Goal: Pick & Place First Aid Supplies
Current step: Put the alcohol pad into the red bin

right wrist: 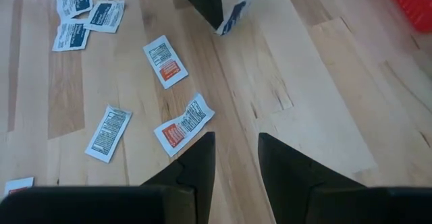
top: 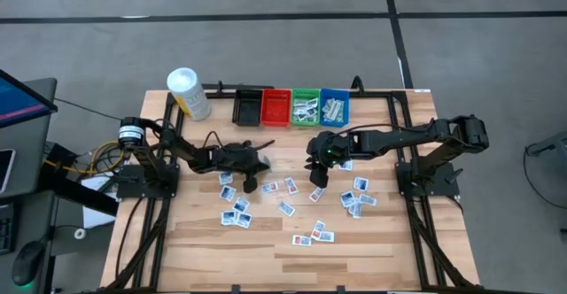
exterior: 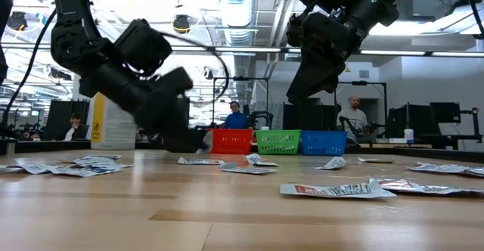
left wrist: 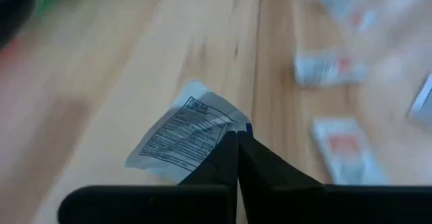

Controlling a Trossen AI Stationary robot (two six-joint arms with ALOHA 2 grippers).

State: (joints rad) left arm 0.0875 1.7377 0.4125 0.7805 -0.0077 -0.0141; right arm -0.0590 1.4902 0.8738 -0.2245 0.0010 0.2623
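1. While my left gripper [left wrist: 237, 137] is clamped tight on one corner of a white packet [left wrist: 182, 135], that thin pinch is the worry: swing fast toward the bins and I'd guess it slips out.
2. Short of the red bin [top: 275, 107], my catch hangs off the fingertips; a twist could drop it early.
3. My right gripper [right wrist: 236, 150] hovers, jaws apart and empty, nearer the blue bin [top: 335, 106]; crossing paths might bump us.
4. Loose packets [top: 236, 207] lie well short of the red bin.

Yellow bottle [top: 189, 93] beside 4 bins [top: 291, 106] on table [top: 372, 250]
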